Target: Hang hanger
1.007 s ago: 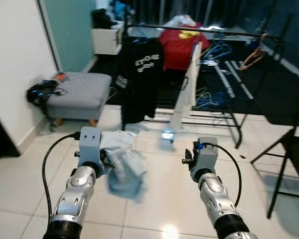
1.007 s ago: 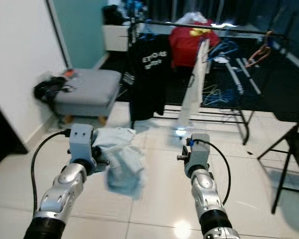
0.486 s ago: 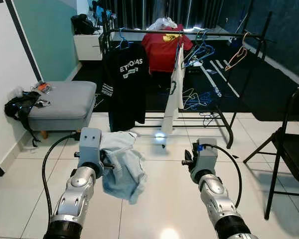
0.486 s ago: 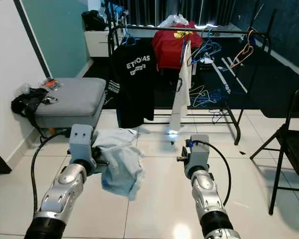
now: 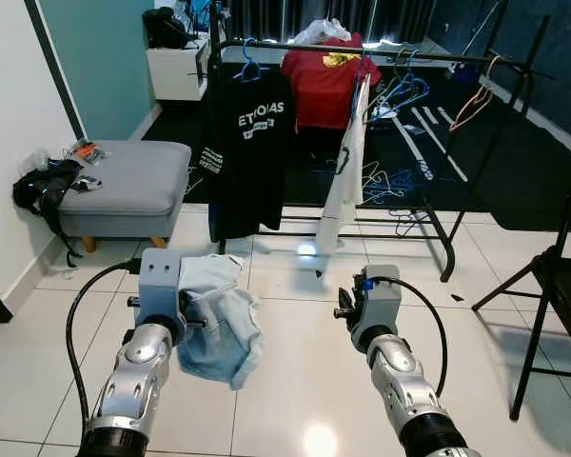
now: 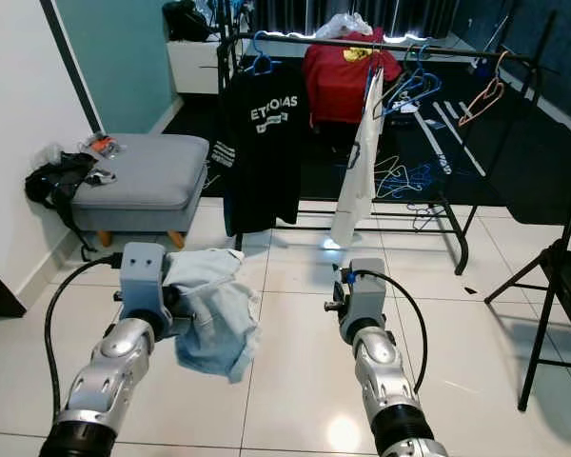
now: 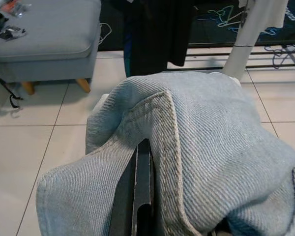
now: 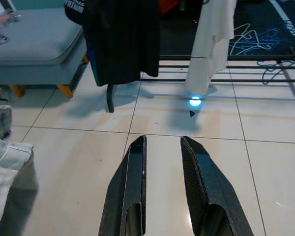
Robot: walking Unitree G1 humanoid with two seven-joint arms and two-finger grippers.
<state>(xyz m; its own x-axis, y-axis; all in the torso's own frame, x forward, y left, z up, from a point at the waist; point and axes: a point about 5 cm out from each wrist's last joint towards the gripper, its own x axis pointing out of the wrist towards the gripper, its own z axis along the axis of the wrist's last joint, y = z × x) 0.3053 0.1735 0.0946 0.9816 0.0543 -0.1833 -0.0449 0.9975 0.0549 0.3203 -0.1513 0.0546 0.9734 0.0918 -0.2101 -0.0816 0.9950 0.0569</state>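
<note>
While pinched in the left tool (image 7: 137, 196), denim garment (image 5: 219, 319) drooping floorward; right tool (image 8: 162, 147) spread.

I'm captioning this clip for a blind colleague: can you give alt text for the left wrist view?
The left gripper, fingers shut, holds a pale blue denim garment draped over it above a white tiled floor. Beyond stand a grey ottoman and a black shirt hanging from a rack.

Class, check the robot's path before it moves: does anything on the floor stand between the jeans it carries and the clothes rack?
Nothing visible does. The left gripper holds the jeans, and bare floor tiles run to the clothes rack.
</note>
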